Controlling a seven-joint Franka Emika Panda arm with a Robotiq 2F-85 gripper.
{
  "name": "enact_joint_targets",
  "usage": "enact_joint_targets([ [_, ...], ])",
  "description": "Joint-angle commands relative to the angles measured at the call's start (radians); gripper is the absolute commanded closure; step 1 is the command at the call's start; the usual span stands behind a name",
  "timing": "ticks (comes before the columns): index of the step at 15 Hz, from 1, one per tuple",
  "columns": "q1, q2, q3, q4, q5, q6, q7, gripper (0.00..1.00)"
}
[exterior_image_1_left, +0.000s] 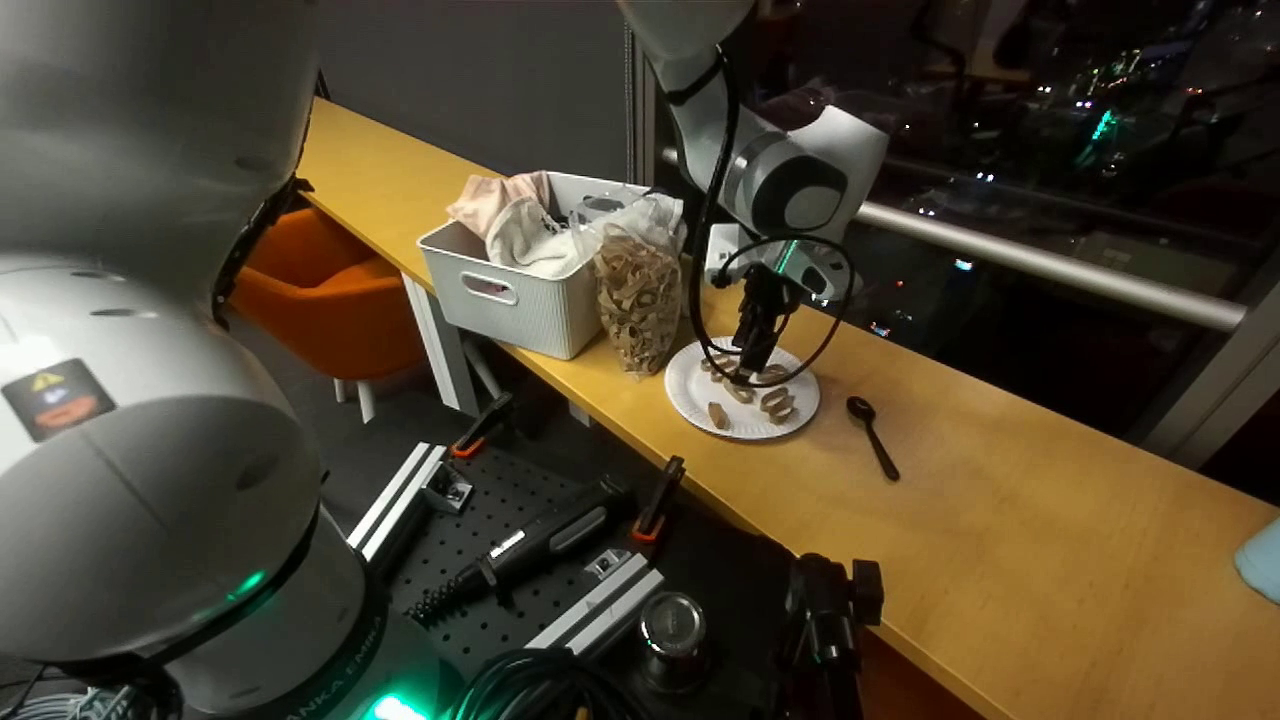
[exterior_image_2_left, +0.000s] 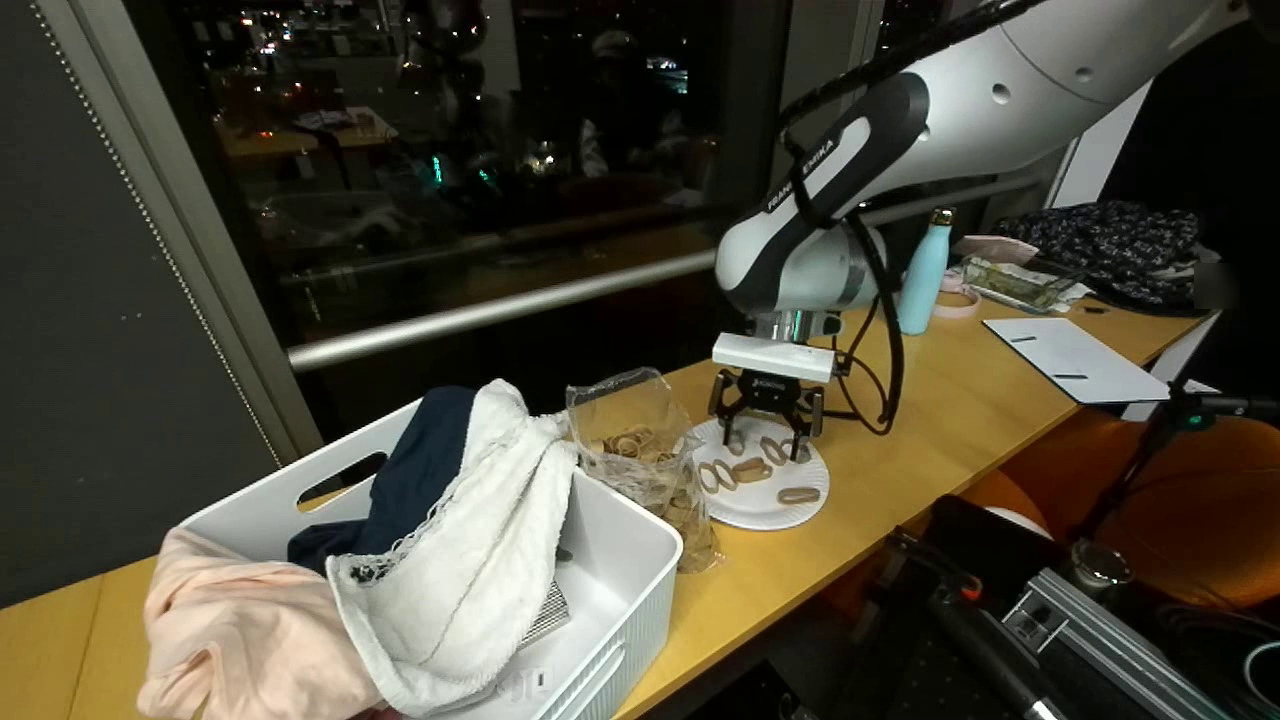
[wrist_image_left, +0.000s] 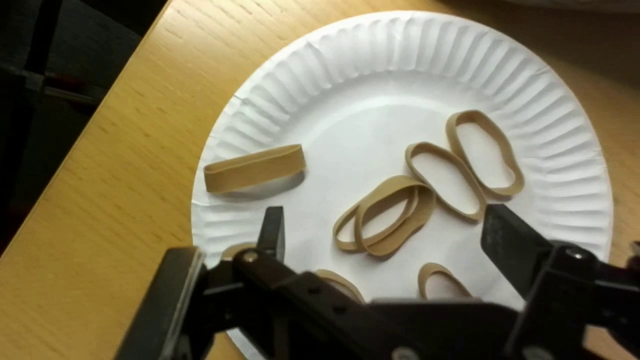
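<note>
Our hand hangs low over a white paper plate, its fingers spread wide apart. In the wrist view, two overlapping tan rubber bands lie across the gap between the fingertips, toward its far side. Just beyond the right fingertip we see two open loops side by side, the nearer one reaching the overlapping pair. At the far left, past the left fingertip, a narrow band rests on its edge, well apart from the rest. Nearer to us, more bands show only in part, since the hand covers them. We cannot tell whether the fingertips touch the plate or any band.

The plate sits on a wooden counter. In both exterior views a clear bag filled with rubber bands stands between the plate and a pale grey bin of cloths on the left. In an exterior view, a black spoon lies right of the plate, near but apart; in an exterior view, a light blue bottle stands upright on the far right.
</note>
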Motion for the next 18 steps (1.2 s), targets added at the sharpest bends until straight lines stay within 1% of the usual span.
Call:
enact_joint_targets([
  [1, 0.029, 0.068, -0.015, 0.113, -0.049, -0.096, 0.075, 0.0],
  [3, 0.039, 0.087, -0.017, 0.129, -0.066, -0.123, 0.108, 0.0],
  [5, 0.045, 0.086, -0.022, 0.109, -0.082, -0.118, 0.135, 0.0],
  [6, 0.04, 0.074, -0.021, 0.089, -0.085, -0.104, 0.126, 0.0],
  [7, 0.032, 0.083, -0.004, 0.093, -0.064, -0.089, 0.11, 0.0],
  [12, 0.031, 0.085, -0.011, 0.09, -0.066, -0.089, 0.111, 0.0],
  [14, 0.076, 0.072, -0.045, 0.065, -0.087, -0.074, 0.228, 0.0],
  [18, 0.115, 0.085, -0.072, 0.055, -0.115, -0.07, 0.411, 0.0],
])
